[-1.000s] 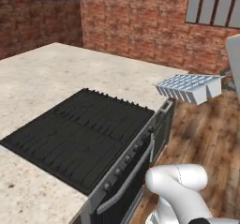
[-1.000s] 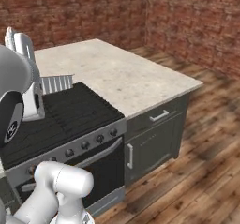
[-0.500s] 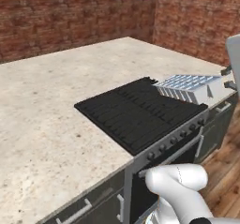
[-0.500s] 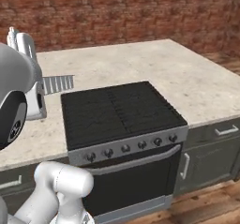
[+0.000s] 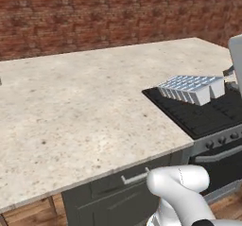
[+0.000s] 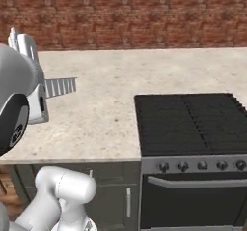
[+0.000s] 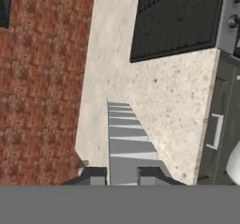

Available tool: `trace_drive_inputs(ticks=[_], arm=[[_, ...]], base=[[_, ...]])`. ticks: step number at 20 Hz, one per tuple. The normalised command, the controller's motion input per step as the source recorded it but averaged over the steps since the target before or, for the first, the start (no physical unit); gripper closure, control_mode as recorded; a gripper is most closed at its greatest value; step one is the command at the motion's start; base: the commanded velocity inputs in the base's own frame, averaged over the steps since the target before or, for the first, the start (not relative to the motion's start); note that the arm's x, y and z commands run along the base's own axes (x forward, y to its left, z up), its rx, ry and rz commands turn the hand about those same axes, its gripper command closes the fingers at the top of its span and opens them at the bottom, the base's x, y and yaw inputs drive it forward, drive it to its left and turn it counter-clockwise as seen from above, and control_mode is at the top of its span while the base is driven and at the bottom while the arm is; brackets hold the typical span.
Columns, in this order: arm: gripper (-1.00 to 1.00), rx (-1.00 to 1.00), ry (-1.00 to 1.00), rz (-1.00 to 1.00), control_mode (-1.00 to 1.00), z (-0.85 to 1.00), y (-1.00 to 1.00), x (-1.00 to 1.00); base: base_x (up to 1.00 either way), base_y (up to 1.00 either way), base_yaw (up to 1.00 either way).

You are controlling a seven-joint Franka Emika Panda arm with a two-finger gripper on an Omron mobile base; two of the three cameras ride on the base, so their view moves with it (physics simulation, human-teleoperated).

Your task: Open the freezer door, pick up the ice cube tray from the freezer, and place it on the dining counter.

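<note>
The end effector [image 7: 123, 174] stays clamped on the ice cube tray [image 5: 191, 88], held above the worktop beside the stove [image 6: 193, 123]. The base has swung, the view sweeping along the table [image 5: 80, 111]; the dining counter is yet to come.

Even, bright rendered light (soft, low-resolution); faint shadows; no glare.

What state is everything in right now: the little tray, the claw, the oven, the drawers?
ice cube tray: held in the air, roughly level, over the worktop.
gripper: shut on the tray's end.
oven door: closed.
cabinet drawer: closed.
stovetop: bare, nothing on it.
</note>
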Motion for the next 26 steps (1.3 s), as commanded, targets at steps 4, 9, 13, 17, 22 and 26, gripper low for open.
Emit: trace_drive_inputs(ticks=[4,9,13,17,22,26], arm=[[1.0,0.0,0.0,0.0,1.0,0.0,0.0,0.0],[1.0,0.0,0.0,0.0,1.0,0.0,0.0,0.0],[1.0,0.0,0.0,0.0,1.0,0.0,0.0,0.0],[1.0,0.0,0.0,0.0,1.0,0.0,0.0,0.0],[1.0,0.0,0.0,0.0,1.0,0.0,0.0,0.0],[1.0,0.0,0.0,0.0,1.0,0.0,0.0,0.0]], base=[[-0.21,0.86,0.41],[-0.05,0.94,0.31],[0.01,0.54,0.14],[0.05,0.09,0.01],[0.17,0.0,0.0],[0.26,0.0,0.0]])
